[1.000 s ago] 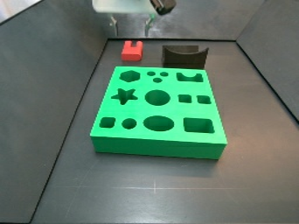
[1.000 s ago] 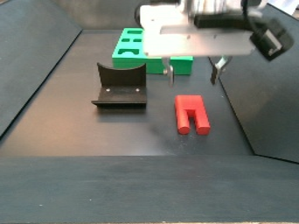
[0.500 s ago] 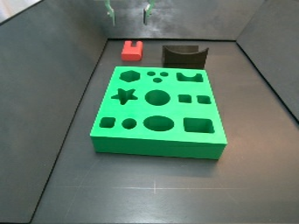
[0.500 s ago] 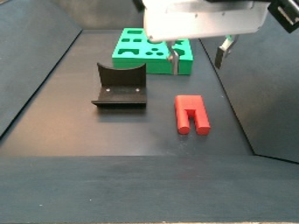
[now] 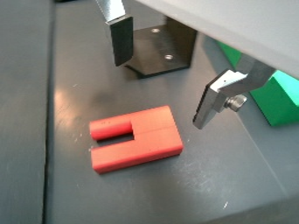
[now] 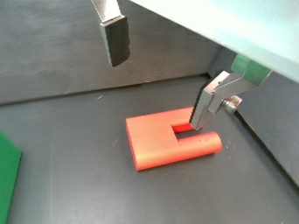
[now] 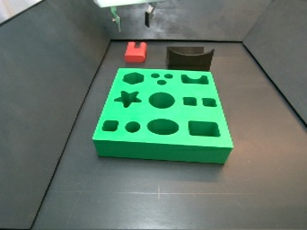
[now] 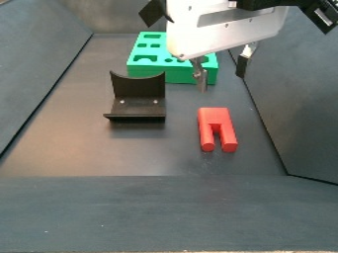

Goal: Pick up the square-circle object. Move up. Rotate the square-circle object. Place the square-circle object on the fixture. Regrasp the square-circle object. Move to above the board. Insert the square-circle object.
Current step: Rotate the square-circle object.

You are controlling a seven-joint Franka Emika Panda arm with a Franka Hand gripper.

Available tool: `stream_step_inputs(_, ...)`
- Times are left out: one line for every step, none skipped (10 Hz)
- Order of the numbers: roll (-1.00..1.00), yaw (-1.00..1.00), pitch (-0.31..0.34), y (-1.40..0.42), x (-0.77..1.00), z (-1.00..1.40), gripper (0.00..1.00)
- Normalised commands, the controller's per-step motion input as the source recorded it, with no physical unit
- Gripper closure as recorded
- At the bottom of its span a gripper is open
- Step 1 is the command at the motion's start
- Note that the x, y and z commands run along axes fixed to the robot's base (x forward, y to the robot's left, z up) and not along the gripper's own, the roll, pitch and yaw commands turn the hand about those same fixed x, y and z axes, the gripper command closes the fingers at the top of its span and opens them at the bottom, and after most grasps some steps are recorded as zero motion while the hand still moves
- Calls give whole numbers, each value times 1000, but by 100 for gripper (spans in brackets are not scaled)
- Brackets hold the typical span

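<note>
While flat, square-circle object [image 8: 216,129] under open claw [image 8: 219,72], stub nearward

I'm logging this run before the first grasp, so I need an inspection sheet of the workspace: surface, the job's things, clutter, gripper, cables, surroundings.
Surface: dark grey floor, bare around the parts.
Square-circle object: red peg lying flat on the floor, not held; also seen in both wrist views.
Fixture: dark bracket standing on the floor beside the peg, nothing on it.
Board: green slab, its visible holes unfilled.
Clutter: nothing seen.
Gripper: gripper open, hanging above the peg; fingers apart, nothing between them.
Cables: nothing seen.
Surroundings: dark sloped walls around the floor.
</note>
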Motion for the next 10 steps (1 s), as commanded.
stream_step_inputs(1, 1000, -6, 2, 46, -37, 0)
stream_step_inputs(2, 1000, -6, 2, 46, -35, 0)
stream_step_inputs(2, 1000, -7, 2, 47, -34, 0)
stream_step_inputs(2, 1000, -7, 2, 47, -32, 0)
stream_step_inputs(2, 1000, -7, 2, 47, -32, 0)
stream_step_inputs(2, 1000, -7, 3, 48, -31, 0)
stream_step_inputs(2, 1000, -8, 3, 48, -31, 0)
stream_step_inputs(2, 1000, -8, 3, 48, -30, 0)
stream_step_inputs(2, 1000, -8, 3, 48, -30, 0)
stream_step_inputs(2, 1000, -8, 3, 48, -30, 0)
